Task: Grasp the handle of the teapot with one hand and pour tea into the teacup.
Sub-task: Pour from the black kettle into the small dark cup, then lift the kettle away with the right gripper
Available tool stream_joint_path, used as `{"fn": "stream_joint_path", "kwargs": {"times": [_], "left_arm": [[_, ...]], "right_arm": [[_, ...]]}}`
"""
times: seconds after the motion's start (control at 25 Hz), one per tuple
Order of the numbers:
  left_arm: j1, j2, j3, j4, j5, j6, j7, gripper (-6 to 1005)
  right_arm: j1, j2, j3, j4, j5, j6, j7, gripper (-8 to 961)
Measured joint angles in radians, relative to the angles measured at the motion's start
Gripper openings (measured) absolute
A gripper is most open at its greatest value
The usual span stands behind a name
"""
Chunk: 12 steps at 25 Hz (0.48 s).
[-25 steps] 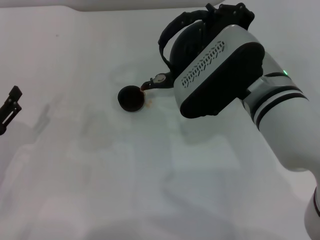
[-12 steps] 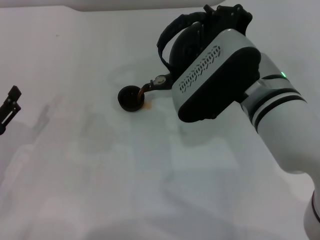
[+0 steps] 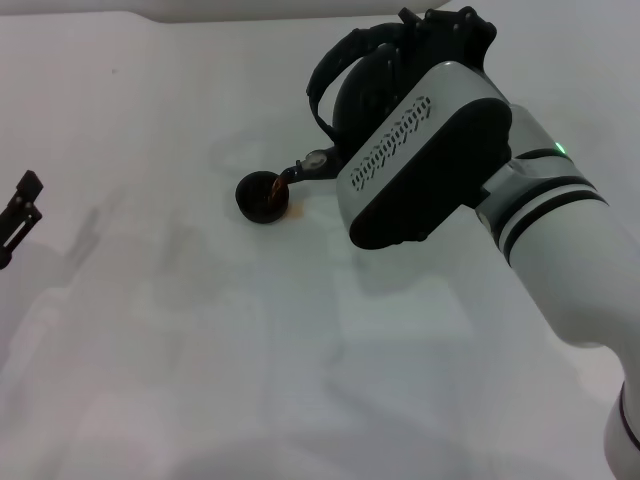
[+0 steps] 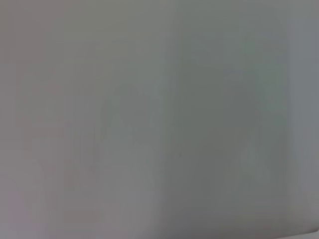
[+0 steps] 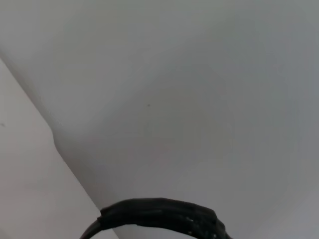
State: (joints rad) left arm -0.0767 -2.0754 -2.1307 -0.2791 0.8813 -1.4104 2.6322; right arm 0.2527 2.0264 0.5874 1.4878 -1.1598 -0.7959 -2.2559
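teapot (image 3: 365,95) hung tilted above the far right part of the table (image 3: 200,330), its short spout (image 3: 310,165) dipped toward the teacup (image 3: 262,197), which stood on the table further toward the left edge and just under the spout tip. a thin brown stream ran from the spout into the cup, and brown liquid showed inside it. the right hand (image 3: 440,30) was up at the top of the handle (image 3: 335,65), mostly hidden behind the arm's own white casing, so whether its fingers were clamped on the handle could not be told, though the lifted pot suggested it carried it. the right wrist view showed only a dark arc of the handle (image 5: 159,214) against pale table.

the main risk looked like overfilling: the cup was tiny beside the pot, and a little more tilt could flood it. a small orange-brown spot (image 3: 297,209) lay on the table just beside the cup, on its right-edge side, so some tea seemed to have missed. the stream entered near the rim on the spout's side, so any sideways drift could send it onto the table. a swinging bail handle could also let the pot rock.

the left hand (image 3: 20,215) sat idle at the left edge, well apart; its opening could not be judged.
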Motion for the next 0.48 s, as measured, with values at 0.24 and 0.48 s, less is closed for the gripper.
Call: {"fn": "stream_joint_path", "kwargs": {"times": [0.24,0.48], "left_arm": [[0.000,0.000,0.000,0.000,0.001,0.001,0.000,812],[0.000,0.000,0.000,0.000,0.004,0.001,0.000,812]], "right_arm": [[0.005,0.000,0.001,0.000,0.002,-0.005,0.009,105],[0.005,0.000,0.006,-0.005,0.007,-0.009,0.009,105]]}}
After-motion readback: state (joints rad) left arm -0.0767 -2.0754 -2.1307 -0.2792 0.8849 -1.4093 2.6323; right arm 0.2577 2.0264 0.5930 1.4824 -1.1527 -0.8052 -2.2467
